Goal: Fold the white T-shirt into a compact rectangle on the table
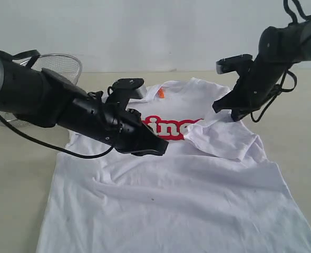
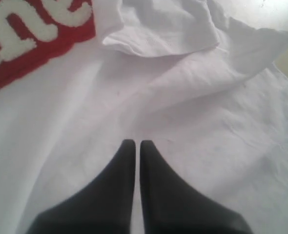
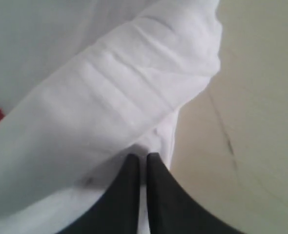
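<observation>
Shirt (image 1: 166,200) lies spread on the table (image 1: 18,174), filling the lower middle, with its sleeve (image 1: 224,139) at frame right folded inward. Left gripper (image 1: 163,147), fingers together and empty, hovers mid-frame. Right gripper (image 1: 216,108), fingers together, is above the sleeve.

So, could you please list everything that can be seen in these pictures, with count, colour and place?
white T-shirt: one, white, spread on the table, with one sleeve folded inward on the right side of the exterior view
red lettering: one print, red, on the chest, partly hidden by the left arm and the folded sleeve
neck tag: one, orange, at the collar
wire-mesh basket: one, silver, at the far left, behind the left arm
table: one, pale beige, under everything
left gripper: one, black, jaws shut, over the middle of the shirt
right gripper: one, black, jaws shut, at the edge of the folded sleeve
</observation>
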Controlling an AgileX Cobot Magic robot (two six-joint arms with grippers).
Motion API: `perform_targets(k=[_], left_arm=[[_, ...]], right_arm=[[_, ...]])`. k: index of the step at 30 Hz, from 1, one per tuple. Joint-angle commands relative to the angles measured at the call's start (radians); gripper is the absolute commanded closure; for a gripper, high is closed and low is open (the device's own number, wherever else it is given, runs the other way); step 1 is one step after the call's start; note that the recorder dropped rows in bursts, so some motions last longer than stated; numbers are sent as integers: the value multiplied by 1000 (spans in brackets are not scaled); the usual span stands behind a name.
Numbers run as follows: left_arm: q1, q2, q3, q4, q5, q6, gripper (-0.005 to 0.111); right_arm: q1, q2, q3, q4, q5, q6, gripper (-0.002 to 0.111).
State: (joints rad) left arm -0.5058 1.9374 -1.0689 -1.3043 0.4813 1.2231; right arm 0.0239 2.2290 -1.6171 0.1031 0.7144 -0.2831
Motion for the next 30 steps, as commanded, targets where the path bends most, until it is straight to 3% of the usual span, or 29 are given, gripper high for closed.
perform_targets(k=[1,11,15,21,30], left_arm=[[-14,-5,-13,-6,-3,6,102],[-18,5,-11,-2,6,4,102],[-18,5,-11,11,17,4,102],[-18,5,-11,13,18,3,102],[-18,5,-11,13,27,3,102]], right_arm=[[-5,42,-61,22,-37,9,108],[0,149,-338,189,-15,30,108],[53,246,-446,179,62,-1,108],[79,256,-514,-154,84,235,108],[38,256,-549,-392,78,380,108]])
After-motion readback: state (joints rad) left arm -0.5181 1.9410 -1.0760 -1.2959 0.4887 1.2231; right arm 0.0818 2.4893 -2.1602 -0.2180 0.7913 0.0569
